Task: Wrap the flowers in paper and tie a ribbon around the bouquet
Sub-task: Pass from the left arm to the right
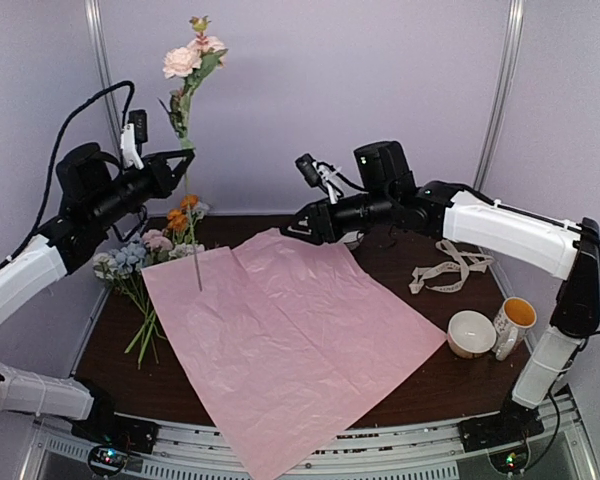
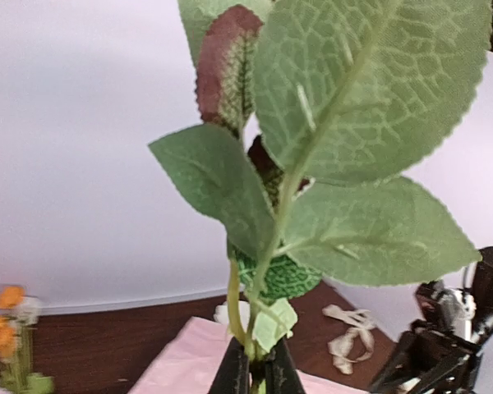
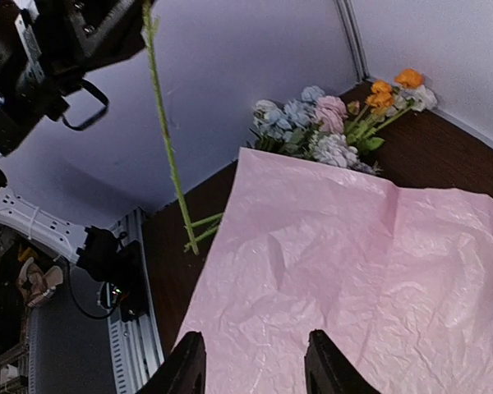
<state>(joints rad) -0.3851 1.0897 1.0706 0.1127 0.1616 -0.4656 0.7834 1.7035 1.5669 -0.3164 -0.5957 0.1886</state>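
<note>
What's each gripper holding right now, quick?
Left gripper: closed on a flower stem, held upright.
Right gripper: open, empty, over the paper.

The paper (image 1: 300, 340) lies flat across the middle of the table (image 1: 105, 350), its near corner hanging over the table's near edge. The flowers (image 1: 140, 255) lie at the far left, just beside the paper's far left corner, stems pointing near. A single flower stem (image 1: 191, 215) stands upright over that corner, clamped partway up in the left gripper (image 1: 184, 156), its lower end at the paper's left edge. The right gripper (image 1: 292, 230) hangs over the paper's far edge. The ribbon (image 1: 448, 270) lies far right, apart from the paper; nearer, right of the paper, a bowl (image 1: 471, 333) sits just left of a mug (image 1: 515, 322)
</note>
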